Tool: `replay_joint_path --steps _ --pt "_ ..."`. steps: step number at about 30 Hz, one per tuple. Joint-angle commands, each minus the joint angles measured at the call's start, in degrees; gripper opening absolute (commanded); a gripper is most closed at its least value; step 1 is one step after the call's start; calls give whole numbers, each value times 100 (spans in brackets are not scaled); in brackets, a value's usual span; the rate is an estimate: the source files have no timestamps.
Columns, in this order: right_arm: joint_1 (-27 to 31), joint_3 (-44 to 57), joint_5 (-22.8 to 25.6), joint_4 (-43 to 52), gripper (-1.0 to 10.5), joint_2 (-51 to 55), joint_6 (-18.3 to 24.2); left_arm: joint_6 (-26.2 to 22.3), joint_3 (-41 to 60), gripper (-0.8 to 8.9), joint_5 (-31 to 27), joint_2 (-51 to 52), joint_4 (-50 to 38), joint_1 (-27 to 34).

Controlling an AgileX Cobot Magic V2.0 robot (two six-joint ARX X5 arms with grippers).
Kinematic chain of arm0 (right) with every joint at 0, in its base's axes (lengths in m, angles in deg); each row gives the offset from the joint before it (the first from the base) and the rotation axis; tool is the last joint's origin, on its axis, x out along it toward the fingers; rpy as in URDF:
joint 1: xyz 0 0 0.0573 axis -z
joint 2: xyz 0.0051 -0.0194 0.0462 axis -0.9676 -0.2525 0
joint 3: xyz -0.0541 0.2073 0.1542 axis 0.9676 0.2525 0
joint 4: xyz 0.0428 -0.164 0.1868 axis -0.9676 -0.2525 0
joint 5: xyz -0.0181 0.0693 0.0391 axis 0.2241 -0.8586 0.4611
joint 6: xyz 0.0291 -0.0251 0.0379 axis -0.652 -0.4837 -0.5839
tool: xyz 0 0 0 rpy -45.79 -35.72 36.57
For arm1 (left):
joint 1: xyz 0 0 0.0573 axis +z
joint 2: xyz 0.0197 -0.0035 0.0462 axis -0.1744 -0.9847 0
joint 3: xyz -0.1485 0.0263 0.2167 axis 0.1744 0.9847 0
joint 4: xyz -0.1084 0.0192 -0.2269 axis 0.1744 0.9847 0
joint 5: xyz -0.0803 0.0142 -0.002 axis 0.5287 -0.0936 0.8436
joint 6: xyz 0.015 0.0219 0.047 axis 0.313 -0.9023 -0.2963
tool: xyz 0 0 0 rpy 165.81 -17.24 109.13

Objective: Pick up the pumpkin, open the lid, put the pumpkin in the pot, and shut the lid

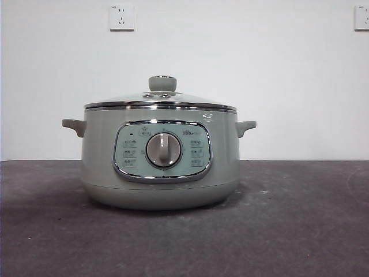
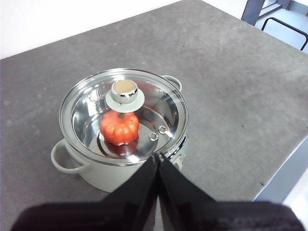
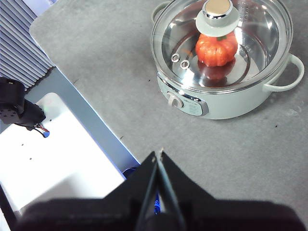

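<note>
On my grey table (image 1: 300, 219) the electric cooker pot (image 1: 104, 156) sits with its glass lid (image 2: 166, 103) seated, so the toy pumpkin (image 2: 120, 128) rests sealed inside. Left tool (image 2: 158, 157) and right tool (image 3: 159, 154) hang pinched closed, empty, well clear; I'd judge the task finished.

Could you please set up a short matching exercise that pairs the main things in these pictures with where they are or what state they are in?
Things:
1. pumpkin
2. lid
3. pot
4. left gripper

Places or states:
A. standing on the grey table
B. shut, holding nothing, above the table
C. inside the pot, seen through the glass
D. closed on the pot's rim

Pairs: 1-C, 2-D, 3-A, 4-B
</note>
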Motion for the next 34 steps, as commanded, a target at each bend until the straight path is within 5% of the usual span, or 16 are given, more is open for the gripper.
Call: replay_joint_path --steps 1,5,10,22,34 --pt "-7 4 11 11 -1 9 -20 -7 -4 -4 -297 13 -107 26" --pt "-7 4 13 9 -1 9 -20 -251 15 -4 -1067 249 -514 291" --pt "-7 4 13 11 -1 17 -20 -597 490 -4 -1060 957 -1569 916" --pt "-7 4 13 13 -1 39 -20 -599 4334 -4 -1058 3060 -4896 2304" --pt "-7 4 13 11 -1 39 -20 -136 6664 -4 -1067 4284 -5036 2787"
